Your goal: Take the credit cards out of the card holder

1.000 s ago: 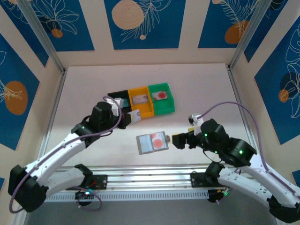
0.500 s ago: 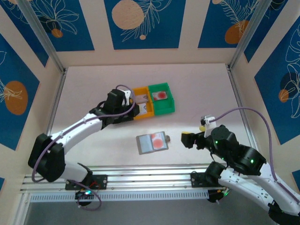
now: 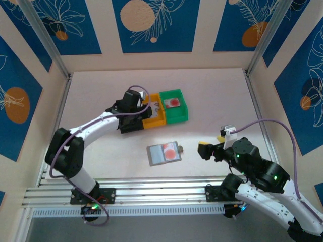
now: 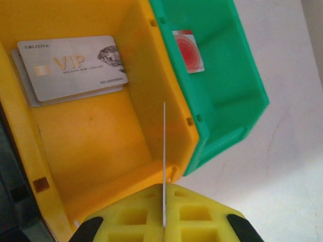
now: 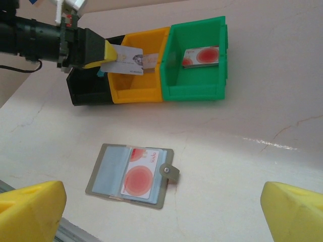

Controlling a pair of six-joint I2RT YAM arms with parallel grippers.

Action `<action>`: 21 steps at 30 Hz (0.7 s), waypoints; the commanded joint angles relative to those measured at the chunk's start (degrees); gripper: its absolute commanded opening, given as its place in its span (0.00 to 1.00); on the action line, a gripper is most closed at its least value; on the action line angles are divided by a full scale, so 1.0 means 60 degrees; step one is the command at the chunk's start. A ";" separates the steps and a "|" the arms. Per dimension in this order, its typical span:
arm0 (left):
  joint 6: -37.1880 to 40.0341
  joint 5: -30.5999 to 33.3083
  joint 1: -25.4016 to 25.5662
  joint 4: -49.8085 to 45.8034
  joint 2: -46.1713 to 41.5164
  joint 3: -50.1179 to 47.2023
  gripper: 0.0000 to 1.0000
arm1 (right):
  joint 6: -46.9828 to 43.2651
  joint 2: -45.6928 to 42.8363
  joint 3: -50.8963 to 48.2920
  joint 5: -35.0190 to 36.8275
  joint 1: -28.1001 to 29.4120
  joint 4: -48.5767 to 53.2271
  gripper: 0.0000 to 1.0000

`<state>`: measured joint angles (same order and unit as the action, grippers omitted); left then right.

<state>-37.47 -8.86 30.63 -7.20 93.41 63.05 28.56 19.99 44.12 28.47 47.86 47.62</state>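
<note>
The card holder (image 5: 108,174) lies open on the table, its snap tab to the right; it is also in the top view (image 3: 157,154). A pale credit card with a big red dot (image 5: 141,175) sits in its right pocket. My left gripper (image 4: 164,199) is shut on a thin greyish card (image 4: 164,146), seen edge-on over the orange bin (image 4: 151,75). From the right wrist view that held card (image 5: 127,56) juts over the bin's rim. My right gripper (image 5: 161,206) hangs open near the holder's right side, nothing between its fingers (image 5: 31,212).
The orange bin holds greyish VIP cards (image 4: 73,68). The green bin (image 5: 194,91) beside it holds a red-dot card (image 5: 201,55). A black bin (image 5: 88,89) stands at the left end of the row. Open table lies around the holder.
My left gripper has carried the card away from me and to the right, to above the orange bin. The right arm has drawn back a little to the right.
</note>
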 commanded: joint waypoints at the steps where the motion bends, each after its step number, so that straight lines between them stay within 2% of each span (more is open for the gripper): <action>1: -0.0419 0.0146 -0.0210 0.0152 0.0492 0.0473 0.00 | -0.0123 -0.0112 -0.0140 -0.0130 -0.0038 -0.0132 0.99; 12: -0.1152 -0.0074 -0.0506 0.0453 0.2034 0.1555 0.00 | -0.0116 -0.0006 -0.0211 -0.0494 -0.0153 -0.0282 0.99; 21: -0.1327 -0.0076 -0.0563 0.0091 0.2923 0.2504 0.00 | -0.0087 0.0344 -0.0214 -0.1029 -0.0387 -0.0350 0.99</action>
<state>-44.36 -8.88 28.12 -6.00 109.89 75.99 28.56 21.45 43.31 24.34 45.95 46.89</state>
